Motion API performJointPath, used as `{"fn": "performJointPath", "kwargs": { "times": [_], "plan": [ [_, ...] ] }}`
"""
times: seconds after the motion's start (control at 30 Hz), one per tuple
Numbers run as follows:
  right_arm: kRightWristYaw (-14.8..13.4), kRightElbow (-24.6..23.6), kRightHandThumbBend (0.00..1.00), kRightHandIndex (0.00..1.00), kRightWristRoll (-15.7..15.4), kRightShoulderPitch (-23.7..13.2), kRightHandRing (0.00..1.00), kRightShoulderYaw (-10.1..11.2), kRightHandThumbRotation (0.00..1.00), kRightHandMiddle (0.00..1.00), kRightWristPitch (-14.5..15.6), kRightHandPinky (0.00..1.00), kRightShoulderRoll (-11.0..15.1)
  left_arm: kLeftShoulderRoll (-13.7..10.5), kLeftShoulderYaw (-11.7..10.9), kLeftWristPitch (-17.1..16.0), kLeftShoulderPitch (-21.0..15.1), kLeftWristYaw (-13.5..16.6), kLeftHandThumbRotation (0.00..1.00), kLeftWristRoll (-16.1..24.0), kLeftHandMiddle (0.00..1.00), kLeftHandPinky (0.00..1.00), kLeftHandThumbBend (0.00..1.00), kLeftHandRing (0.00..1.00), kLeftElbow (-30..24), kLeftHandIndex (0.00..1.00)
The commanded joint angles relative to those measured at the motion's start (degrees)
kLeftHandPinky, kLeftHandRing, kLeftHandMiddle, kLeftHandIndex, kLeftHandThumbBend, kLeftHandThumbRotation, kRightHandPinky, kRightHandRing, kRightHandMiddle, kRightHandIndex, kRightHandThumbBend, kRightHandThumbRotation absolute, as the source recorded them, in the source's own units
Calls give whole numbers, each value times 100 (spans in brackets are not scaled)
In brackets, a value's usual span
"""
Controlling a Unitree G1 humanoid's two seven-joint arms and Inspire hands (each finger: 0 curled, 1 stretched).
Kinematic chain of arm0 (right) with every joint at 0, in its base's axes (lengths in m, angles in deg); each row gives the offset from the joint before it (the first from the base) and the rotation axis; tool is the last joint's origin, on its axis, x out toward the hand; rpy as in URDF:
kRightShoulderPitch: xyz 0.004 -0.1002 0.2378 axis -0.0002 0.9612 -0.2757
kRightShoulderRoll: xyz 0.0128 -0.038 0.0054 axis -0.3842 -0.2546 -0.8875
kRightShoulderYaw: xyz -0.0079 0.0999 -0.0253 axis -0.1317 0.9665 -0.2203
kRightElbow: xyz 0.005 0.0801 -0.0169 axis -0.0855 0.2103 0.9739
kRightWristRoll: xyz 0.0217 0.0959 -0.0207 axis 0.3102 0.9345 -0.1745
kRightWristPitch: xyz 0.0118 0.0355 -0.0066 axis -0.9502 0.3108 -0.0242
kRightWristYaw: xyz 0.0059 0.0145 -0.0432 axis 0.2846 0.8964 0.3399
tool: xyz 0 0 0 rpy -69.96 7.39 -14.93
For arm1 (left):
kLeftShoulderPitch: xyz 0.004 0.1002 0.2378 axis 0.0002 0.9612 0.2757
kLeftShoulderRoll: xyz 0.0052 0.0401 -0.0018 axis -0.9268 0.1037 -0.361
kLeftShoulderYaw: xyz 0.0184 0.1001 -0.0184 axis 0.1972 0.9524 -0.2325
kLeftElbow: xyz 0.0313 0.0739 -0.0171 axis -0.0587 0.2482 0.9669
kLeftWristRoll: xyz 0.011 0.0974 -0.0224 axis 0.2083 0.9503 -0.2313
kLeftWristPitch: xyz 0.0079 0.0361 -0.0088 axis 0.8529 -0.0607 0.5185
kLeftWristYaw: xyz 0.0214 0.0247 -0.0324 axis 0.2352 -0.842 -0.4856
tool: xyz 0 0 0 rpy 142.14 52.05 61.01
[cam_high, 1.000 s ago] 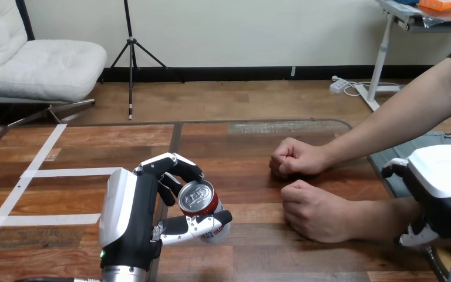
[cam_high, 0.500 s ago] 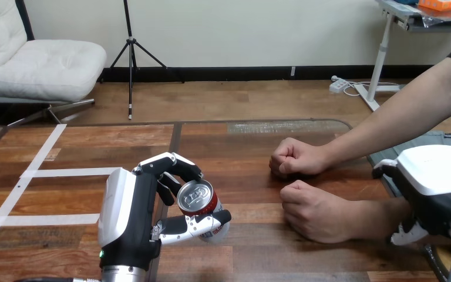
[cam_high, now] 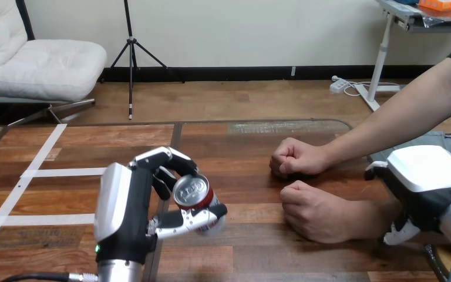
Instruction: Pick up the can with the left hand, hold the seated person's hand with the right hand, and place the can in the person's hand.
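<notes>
A red can [cam_high: 195, 197] with a silver top sits in the lower centre-left of the frame, clasped by the robot's left hand [cam_high: 122, 214]. The hand's fingers [cam_high: 164, 160] wrap round the can's far side and its thumb [cam_high: 182, 221] closes across the near side. The can is gripped from both sides, its top turned up toward the camera. Its base is clear of the wooden table [cam_high: 241, 252]. The left arm [cam_high: 114, 271] rises from the bottom edge, and the white shell on the hand's back faces the left of the frame.

To the right of the can and well apart from it, the person's lower hand [cam_high: 311, 212] rests on the table as a closed fist, right of centre. Just above it in the frame, near but not touching, the person's upper hand [cam_high: 293, 157] is also a closed fist on the wood.

At the lower right, the robot's right hand [cam_high: 431, 185] lies over the forearm [cam_high: 370, 217] behind the lower fist, its white shell uppermost. Whether it is gripping that forearm or merely resting above it cannot be told.

Strips of white tape [cam_high: 64, 172] cross the table at the left of the frame, beside the left hand.
</notes>
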Motion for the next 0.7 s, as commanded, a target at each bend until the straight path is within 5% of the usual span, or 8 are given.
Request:
{"fn": "performJointPath", "kwargs": {
  "times": [0.0,0.67],
  "plan": [
    [-95,143,83,78,75,-530,83,-95,11,81,-117,84,196,0,-124,-225,-567,153,0,-8,41,28,80,34,-103,43],
    [38,456,83,78,-87,-862,82,-440,9,80,-123,80,216,-18,-218,-337,-532,173,0,-42,41,29,79,35,-182,42]
  ]
}}
